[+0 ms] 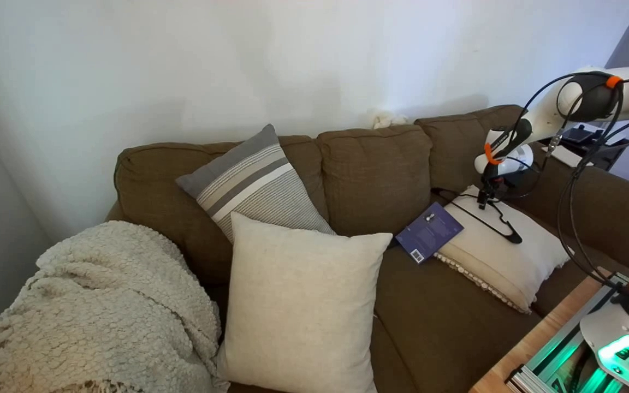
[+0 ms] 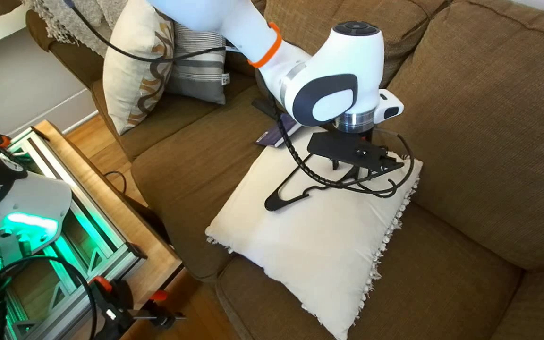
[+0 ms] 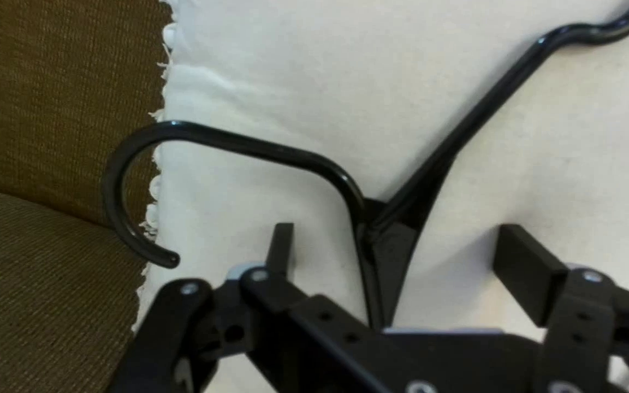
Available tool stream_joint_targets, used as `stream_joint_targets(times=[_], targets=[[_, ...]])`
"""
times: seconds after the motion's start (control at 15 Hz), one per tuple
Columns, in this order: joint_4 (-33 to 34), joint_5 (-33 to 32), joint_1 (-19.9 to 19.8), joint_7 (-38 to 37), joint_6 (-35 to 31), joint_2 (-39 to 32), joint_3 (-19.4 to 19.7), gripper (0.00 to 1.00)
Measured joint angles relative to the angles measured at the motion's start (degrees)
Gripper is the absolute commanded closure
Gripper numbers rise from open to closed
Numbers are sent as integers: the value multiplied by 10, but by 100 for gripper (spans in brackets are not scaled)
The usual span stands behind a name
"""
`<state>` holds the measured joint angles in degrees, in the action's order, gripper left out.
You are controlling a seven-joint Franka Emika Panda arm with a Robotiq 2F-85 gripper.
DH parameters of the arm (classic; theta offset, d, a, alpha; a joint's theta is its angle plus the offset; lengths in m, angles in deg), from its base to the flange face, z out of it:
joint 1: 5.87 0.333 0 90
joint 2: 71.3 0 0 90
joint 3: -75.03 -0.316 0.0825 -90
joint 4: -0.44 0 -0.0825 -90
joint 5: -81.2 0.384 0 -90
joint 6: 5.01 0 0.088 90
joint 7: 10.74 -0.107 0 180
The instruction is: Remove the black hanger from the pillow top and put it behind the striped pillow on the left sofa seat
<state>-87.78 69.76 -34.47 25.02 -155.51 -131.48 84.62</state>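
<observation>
Robot gripper (image 3: pixel 402 259) low over off-white fringed pillow (image 2: pixel 319 241) at right of brown sofa (image 1: pixel 374 174). Fingers (image 3: pixel 527 273) spread wide, one on either side of black hanger (image 3: pixel 396 245) at its neck, neither touching it; whether fingertips meet fabric, I cannot tell. Hanger lies across pillow top, hook reaching past fringed edge. Purple book (image 1: pixel 432 232) at pillow's left edge. On left sofa seat (image 2: pixel 177 111), striped pillow (image 1: pixel 262 183) leans on sofa back, partly hidden by large cream cushion (image 1: pixel 301 305).
</observation>
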Motion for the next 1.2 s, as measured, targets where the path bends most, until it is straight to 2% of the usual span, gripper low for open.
stream_joint_targets(times=[0.07, 0.4, 0.53, 0.6, 0.93, 1.07, 1.2], targets=[[8, 0, -1, -1, 0, -6, 0, 48], [33, 1, -2, -5, 2, -18, 0, 86], [39, 1, -2, -5, 2, -18, -1, 99], [41, 0, -3, -4, 2, -18, -1, 94], [31, -1, -8, 39, -1, -4, -5, 94], [4, -2, -14, 70, -26, 20, -8, 94], [-43, -8, -21, 98, -78, 59, -8, 94]])
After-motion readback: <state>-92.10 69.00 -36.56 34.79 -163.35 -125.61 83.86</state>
